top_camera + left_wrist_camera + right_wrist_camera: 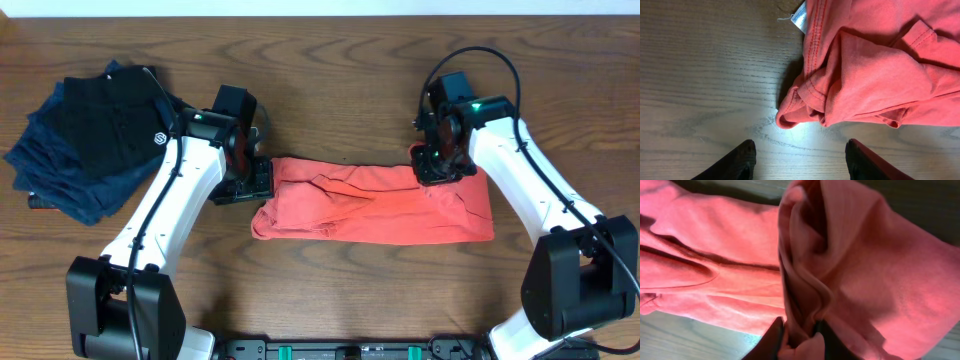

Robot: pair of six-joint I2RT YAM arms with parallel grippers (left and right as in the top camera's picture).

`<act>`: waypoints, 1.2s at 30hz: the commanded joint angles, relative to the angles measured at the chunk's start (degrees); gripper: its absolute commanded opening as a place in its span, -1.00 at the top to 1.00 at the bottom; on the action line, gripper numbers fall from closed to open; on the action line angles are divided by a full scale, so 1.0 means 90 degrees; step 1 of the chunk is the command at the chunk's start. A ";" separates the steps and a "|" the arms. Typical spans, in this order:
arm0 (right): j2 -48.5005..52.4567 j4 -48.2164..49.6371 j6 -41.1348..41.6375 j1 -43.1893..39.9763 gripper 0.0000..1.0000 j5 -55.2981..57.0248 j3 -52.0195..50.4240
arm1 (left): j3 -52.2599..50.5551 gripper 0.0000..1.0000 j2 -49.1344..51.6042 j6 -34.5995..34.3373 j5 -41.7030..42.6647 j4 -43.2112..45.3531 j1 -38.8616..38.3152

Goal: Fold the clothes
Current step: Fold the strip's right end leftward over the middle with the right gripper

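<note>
Rumpled, soft red-orange T-shirt (pixel 370 210), woodgrain table (pixel 330 90)

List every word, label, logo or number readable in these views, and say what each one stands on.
No text here reads as words or numbers.
White logo on the black garment: a small emblem, too small to make out any letters.
White neck tag on the red-orange T-shirt: any print is too blurred to read.
No other print shows on the visible cloth.
</note>
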 commanded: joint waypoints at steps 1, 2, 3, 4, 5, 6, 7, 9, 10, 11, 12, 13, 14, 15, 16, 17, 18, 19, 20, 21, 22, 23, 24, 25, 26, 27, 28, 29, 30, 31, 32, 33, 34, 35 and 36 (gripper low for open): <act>0.0012 -0.0010 -0.0117 0.0211 0.49 -0.0238 -0.0036 | -0.0032 -0.19 0.0046 -0.0036 -0.0056 -0.0019 0.0015; 0.0012 -0.0029 -0.0117 0.0236 0.48 -0.0245 -0.0036 | -0.0032 -0.19 0.0046 -0.0036 -0.0056 -0.0019 0.0015; 0.0012 -0.0063 -0.0117 0.0262 0.46 -0.0255 -0.0036 | -0.0032 -0.19 0.0046 -0.0036 -0.0056 -0.0019 0.0015; 0.0012 -0.0112 -0.0114 0.0289 0.41 -0.0279 -0.0036 | -0.0032 -0.19 0.0046 -0.0036 -0.0056 -0.0019 0.0015; 0.0012 -0.0148 -0.0117 0.0304 0.35 -0.0316 -0.0036 | -0.0032 -0.20 0.0046 -0.0036 -0.0056 -0.0019 0.0015; 0.0012 -0.0187 -0.0117 0.0321 0.30 -0.0340 -0.0036 | -0.0032 -0.20 0.0046 -0.0036 -0.0056 -0.0019 0.0015; 0.0012 -0.0206 -0.0117 0.0321 0.28 -0.0338 -0.0036 | -0.0032 -0.20 0.0046 -0.0036 -0.0056 -0.0017 0.0015; 0.0012 -0.0233 -0.0202 0.0318 0.32 -0.0308 -0.0034 | -0.0032 -0.21 0.0046 -0.0036 -0.0056 -0.0017 0.0015; 0.0012 -0.0240 -0.0248 0.0304 0.32 -0.0260 -0.0034 | -0.0032 -0.27 0.0046 -0.0034 -0.0056 -0.0017 0.0015; 0.0012 -0.0260 -0.0223 0.0284 0.32 -0.0090 -0.0032 | -0.0032 -0.30 0.0046 -0.0034 -0.0056 -0.0017 0.0015; 0.0010 -0.0289 -0.0148 0.0265 0.35 0.0124 -0.0032 | -0.0032 -0.34 0.0046 -0.0036 -0.0056 -0.0015 0.0015; 0.0005 -0.0325 0.0053 0.0231 0.34 0.0466 -0.0029 | -0.0032 -0.42 0.0046 -0.0036 -0.0056 -0.0012 0.0015; -0.0005 -0.0357 0.0325 0.0194 0.32 0.0840 -0.0024 | -0.0032 -0.46 0.0046 -0.0034 -0.0056 0.0007 0.0015; -0.0019 -0.0376 0.0588 0.0158 0.27 0.1158 -0.0019 | -0.0032 -0.49 0.0046 -0.0034 -0.0056 0.0029 0.0015; -0.0022 -0.0362 0.0702 0.0134 0.22 0.1265 -0.0019 | -0.0032 -0.50 0.0046 -0.0034 -0.0056 0.0046 0.0015; -0.0032 -0.0296 0.0697 0.0107 0.17 0.1158 -0.0019 | -0.0032 -0.50 0.0046 -0.0034 -0.0056 0.0075 0.0015; -0.0029 -0.0233 0.0593 0.0109 -0.01 0.0959 -0.0019 | -0.0032 -0.51 0.0046 -0.0036 -0.0056 0.0095 0.0015; -0.0022 -0.0197 0.0362 0.0121 -0.13 0.0646 -0.0022 | -0.0032 -0.51 0.0046 -0.0036 -0.0056 0.0114 0.0015; -0.0010 -0.0206 0.0170 0.0153 -0.23 0.0418 -0.0022 | -0.0032 -0.51 0.0046 -0.0036 -0.0056 0.0136 0.0015; -0.0010 -0.0265 0.0044 0.0202 -0.29 0.0226 -0.0027 | -0.0032 -0.51 0.0046 -0.0036 -0.0056 0.0151 0.0015; -0.0007 -0.0333 -0.0005 0.0265 -0.33 0.0148 -0.0041 | -0.0032 -0.51 0.0046 -0.0036 -0.0056 0.0158 0.0015; -0.0007 -0.0386 -0.0024 0.0328 -0.35 0.0141 -0.0066 | -0.0032 -0.51 0.0046 -0.0036 -0.0056 0.0160 0.0015; -0.0005 -0.0413 -0.0027 0.0413 -0.39 0.0170 -0.0124 | -0.0032 -0.52 0.0046 -0.0036 -0.0056 0.0158 0.0015; -0.0005 -0.0406 -0.0022 0.0464 -0.46 0.0165 -0.0170 | -0.0032 -0.51 0.0046 -0.0036 -0.0056 0.0155 0.0015; -0.0005 -0.0374 -0.0019 0.0525 -0.57 0.0165 -0.0233 | -0.0032 -0.52 0.0046 -0.0036 -0.0056 0.0153 0.0015; -0.0005 -0.0296 -0.0017 0.0602 -0.62 0.0165 -0.0330 | -0.0032 -0.51 0.0046 -0.0036 -0.0056 0.0153 0.0015; -0.0005 -0.0197 -0.0015 0.0675 -0.64 0.0168 -0.0432 | -0.0032 -0.51 0.0046 -0.0036 -0.0056 0.0151 0.0015; -0.0005 -0.0063 0.0017 0.0736 -0.65 0.0168 -0.0554 | -0.0032 -0.51 0.0046 -0.0036 -0.0056 0.0151 0.0015; -0.0005 0.0102 0.0119 0.0794 -0.64 0.0168 -0.0692 | -0.0032 -0.52 0.0046 -0.0036 -0.0056 0.0151 0.0015; -0.0005 0.0287 0.0236 0.0843 -0.63 0.0168 -0.0833 | -0.0032 -0.52 0.0046 -0.0036 -0.0056 0.0148 0.0015; -0.0005 0.0469 0.0345 0.0884 -0.60 0.0168 -0.0967 | -0.0032 -0.52 0.0046 -0.0036 -0.0056 0.0138 0.0015; -0.0005 0.0612 0.0418 0.0916 -0.55 0.0170 -0.1073 | -0.0032 -0.51 0.0046 -0.0036 -0.0056 0.0131 0.0015; -0.0005 0.0777 0.0517 0.0954 -0.50 0.0170 -0.1200 | -0.0032 -0.52 0.0046 -0.0036 -0.0056 0.0131 0.0015; -0.0005 0.0906 0.0537 0.0981 -0.35 0.0168 -0.1302 | -0.0032 -0.51 0.0046 -0.0036 -0.0056 0.0129 0.0015; -0.0005 0.0996 0.0534 0.1005 -0.20 0.0177 -0.1389 | -0.0032 -0.52 0.0046 -0.0036 -0.0056 0.0129 0.0015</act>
